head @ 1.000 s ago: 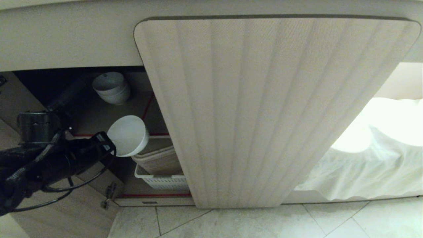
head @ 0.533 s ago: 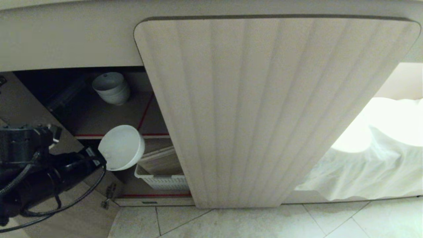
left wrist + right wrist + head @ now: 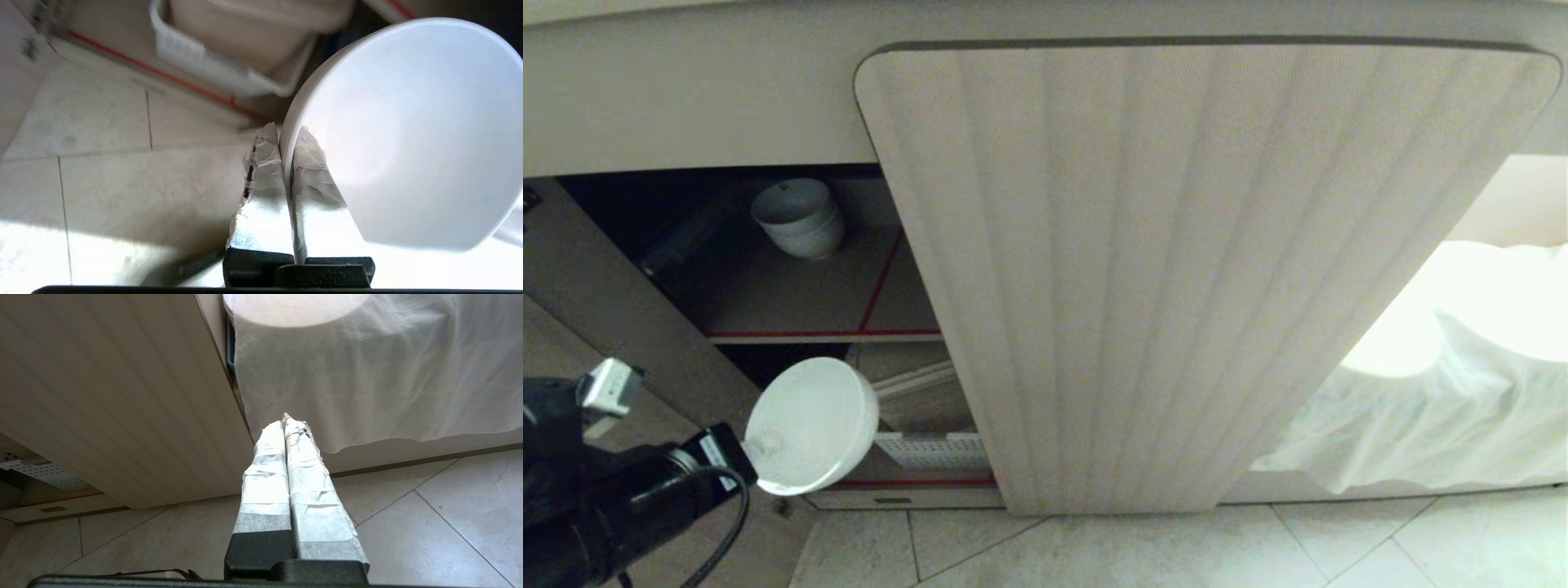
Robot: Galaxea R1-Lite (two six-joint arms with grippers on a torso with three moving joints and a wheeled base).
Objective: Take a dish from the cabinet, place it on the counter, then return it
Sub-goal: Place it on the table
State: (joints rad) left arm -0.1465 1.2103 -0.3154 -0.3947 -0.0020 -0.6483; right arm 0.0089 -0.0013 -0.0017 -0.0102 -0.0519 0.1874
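Dish (image 3: 810, 425) rim pinched in left claw (image 3: 286, 134).

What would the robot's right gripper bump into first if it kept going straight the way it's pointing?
Probably the white cloth hanging beside the ribbed cabinet door; the shut right gripper aims at it, though the depth between them is unclear.

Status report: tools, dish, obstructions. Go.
Left tool shut on dish rim, outside cabinet. Right tool shut, empty, parked. Ribbed door beside dish.
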